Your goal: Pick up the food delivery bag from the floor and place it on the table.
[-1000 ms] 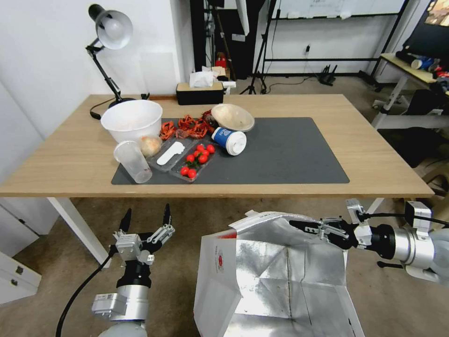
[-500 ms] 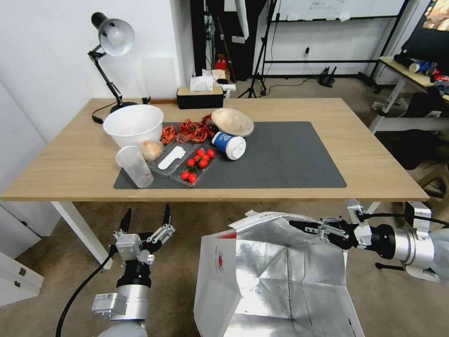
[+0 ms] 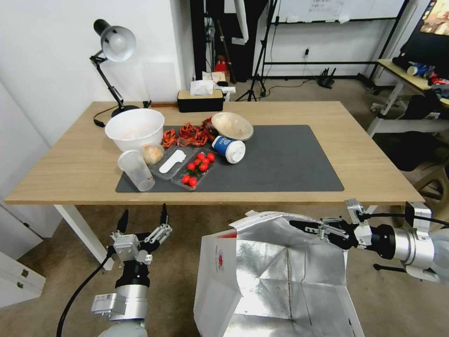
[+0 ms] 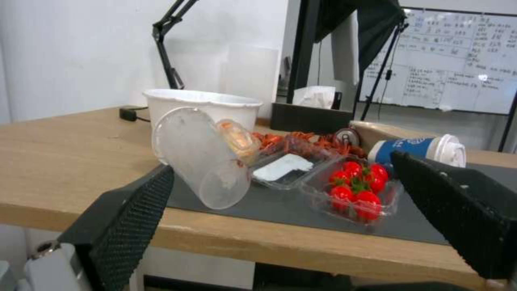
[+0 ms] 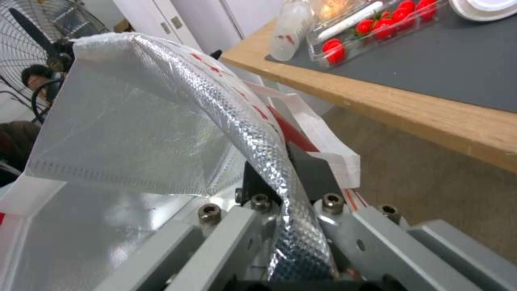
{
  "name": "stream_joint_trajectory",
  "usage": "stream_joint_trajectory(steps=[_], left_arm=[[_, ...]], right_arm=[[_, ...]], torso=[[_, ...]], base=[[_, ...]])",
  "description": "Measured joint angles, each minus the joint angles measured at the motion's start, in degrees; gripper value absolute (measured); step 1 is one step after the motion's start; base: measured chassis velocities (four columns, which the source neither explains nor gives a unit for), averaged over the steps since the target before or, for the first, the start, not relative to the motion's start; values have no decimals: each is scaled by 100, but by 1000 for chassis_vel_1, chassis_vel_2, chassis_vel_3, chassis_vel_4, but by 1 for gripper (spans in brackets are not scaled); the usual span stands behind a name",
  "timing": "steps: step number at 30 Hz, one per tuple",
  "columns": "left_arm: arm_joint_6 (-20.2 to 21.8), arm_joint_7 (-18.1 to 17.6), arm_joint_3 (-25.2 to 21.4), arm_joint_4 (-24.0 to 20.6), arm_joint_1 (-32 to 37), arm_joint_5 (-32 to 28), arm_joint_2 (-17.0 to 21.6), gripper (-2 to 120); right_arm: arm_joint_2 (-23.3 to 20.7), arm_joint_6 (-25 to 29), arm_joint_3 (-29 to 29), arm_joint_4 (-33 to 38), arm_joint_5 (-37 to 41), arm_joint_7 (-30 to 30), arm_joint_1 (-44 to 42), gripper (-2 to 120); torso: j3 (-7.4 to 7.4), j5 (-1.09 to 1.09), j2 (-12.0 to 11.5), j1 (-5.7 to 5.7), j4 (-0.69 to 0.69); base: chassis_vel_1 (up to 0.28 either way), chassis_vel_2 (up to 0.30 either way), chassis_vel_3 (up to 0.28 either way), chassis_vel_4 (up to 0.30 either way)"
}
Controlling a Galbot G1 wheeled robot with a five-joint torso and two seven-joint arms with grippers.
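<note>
We have the bag (image 3: 276,276) by its rim, right gripper (image 3: 306,228) clamped on the foil; it seems lifted, still below the counter (image 3: 374,168); left gripper (image 3: 142,220) idle, jaws spread, empty; next we raise it higher.

The large boxy white delivery bag (image 3: 276,281) has a shiny, creased silver foil lining with a fine embossed grain; its white outside looks like matt woven cloth. The light-wood counter (image 3: 79,164) is smooth and matt, and the dark grey mat (image 3: 285,159) on it is dull. The right claw (image 3: 306,228) has black fingers on metal linkages; the left claw (image 3: 142,220) has black textured rubber pads (image 4: 129,220).
</note>
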Motion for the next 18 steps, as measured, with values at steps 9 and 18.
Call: stream_joint_trajectory(steps=[9, 18], left_arm=[[-45, -59, 5, -8, 4, 4, -15, 100], [-49, -35, -30, -51, 23, 14, -5, 100]], right_arm=[[27, 0, 5, 12, -17, -28, -28, 0], [-36, -9, 71, 56, 64, -112, -42, 0]], torso=[[-14, 0, -25, -10, 0], [-25, 0, -44, -19, 0]], base=[[0, 0, 0, 0], [0, 0, 0, 0]])
